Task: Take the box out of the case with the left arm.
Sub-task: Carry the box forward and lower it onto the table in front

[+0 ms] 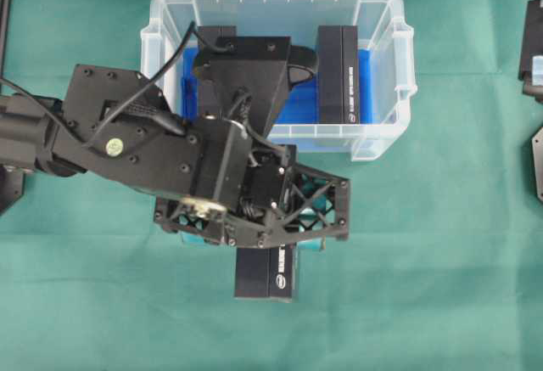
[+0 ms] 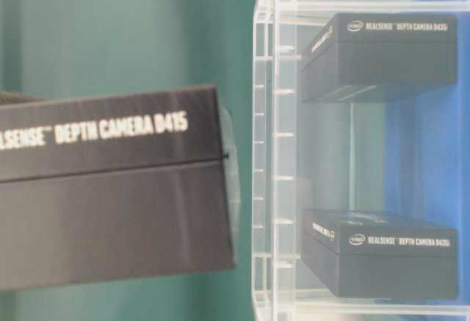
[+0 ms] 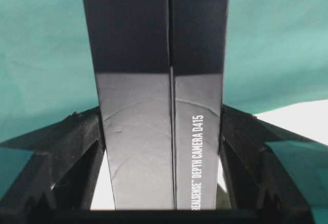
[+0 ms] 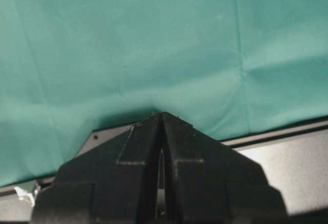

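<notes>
Holding a black box [image 1: 265,274] between its fingers, the left gripper [image 1: 254,218] is hanging over the green-covered counter [image 1: 441,261], outside the case [image 1: 383,65] and just at the 6 o'clock side of the case's near wall in the overhead view. The left wrist view is showing both dark fingers [image 3: 77,147] pressing against the box's two long faces, so the left gripper is clamped on the box, with white lettering reading "DEPTH CAMERA D415" running along one face. Part of the box is sticking out past the gripper frame toward 6 o'clock in the overhead view. The box is held clear of the counter.

The case is sitting at the 12 o'clock side of the counter, clear-walled, with a blue lining [image 1: 297,103] showing on its bottom. Two further black boxes are remaining inside it: one [image 1: 338,74] standing toward the 3 o'clock end, fully visible, and another [image 1: 216,36] toward the 9 o'clock end, largely covered by the left arm [image 1: 102,125] reaching above it. The table-level view is showing both of these through the clear wall, with the held box outside the wall.

The right gripper [image 4: 161,126] is hovering over bare green cloth near a dark metal edge, its fingers pressed together with nothing between them.
</notes>
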